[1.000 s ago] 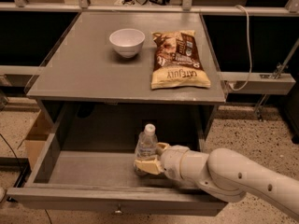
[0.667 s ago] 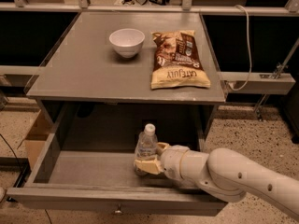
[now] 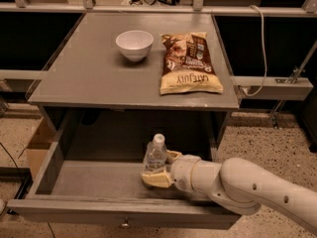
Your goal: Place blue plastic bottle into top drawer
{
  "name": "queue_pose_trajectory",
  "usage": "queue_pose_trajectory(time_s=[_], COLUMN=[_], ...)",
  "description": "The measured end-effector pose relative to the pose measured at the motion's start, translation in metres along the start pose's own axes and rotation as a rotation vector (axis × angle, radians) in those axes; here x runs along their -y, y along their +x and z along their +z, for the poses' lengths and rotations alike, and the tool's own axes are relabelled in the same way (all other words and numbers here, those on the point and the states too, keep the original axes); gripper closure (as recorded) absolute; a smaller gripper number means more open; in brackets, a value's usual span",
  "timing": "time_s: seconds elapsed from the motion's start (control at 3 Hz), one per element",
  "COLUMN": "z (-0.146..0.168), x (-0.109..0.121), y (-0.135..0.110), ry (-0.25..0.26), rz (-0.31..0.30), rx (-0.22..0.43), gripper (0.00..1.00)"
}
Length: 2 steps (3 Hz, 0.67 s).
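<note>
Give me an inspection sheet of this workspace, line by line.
Surface: grey table top, flat.
Job's things: blue plastic bottle upright inside the open top drawer.
Clutter: white bowl and chip bag side by side on the table top.
Grippers: gripper inside the drawer, shut on the bottle's lower part.
Cables: white cable hanging at the table's right rear.
Surroundings: cardboard box left of the drawer; speckled floor.

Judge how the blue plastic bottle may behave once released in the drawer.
Likely tippy: the blue plastic bottle stands upright, tall and narrow, in the top drawer. Round, so it may roll if toppled. The gripper, inside the drawer, clasps its base; thin walls may flex.
</note>
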<state>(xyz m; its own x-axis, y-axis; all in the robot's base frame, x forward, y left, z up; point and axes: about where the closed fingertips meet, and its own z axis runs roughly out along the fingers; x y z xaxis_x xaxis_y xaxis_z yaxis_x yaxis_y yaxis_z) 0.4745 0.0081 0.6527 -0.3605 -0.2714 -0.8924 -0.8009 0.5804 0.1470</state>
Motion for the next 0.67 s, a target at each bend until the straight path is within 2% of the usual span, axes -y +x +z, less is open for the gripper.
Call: queue_pose_trajectory(time_s=[0.33,0.67], z=[0.0000,0.0000], x=[0.0000,-0.0001], y=[0.0000,0.0000], ry=[0.000,0.000], rz=[0.000,0.000], rx=[0.000,0.000], gripper=[0.00,0.00])
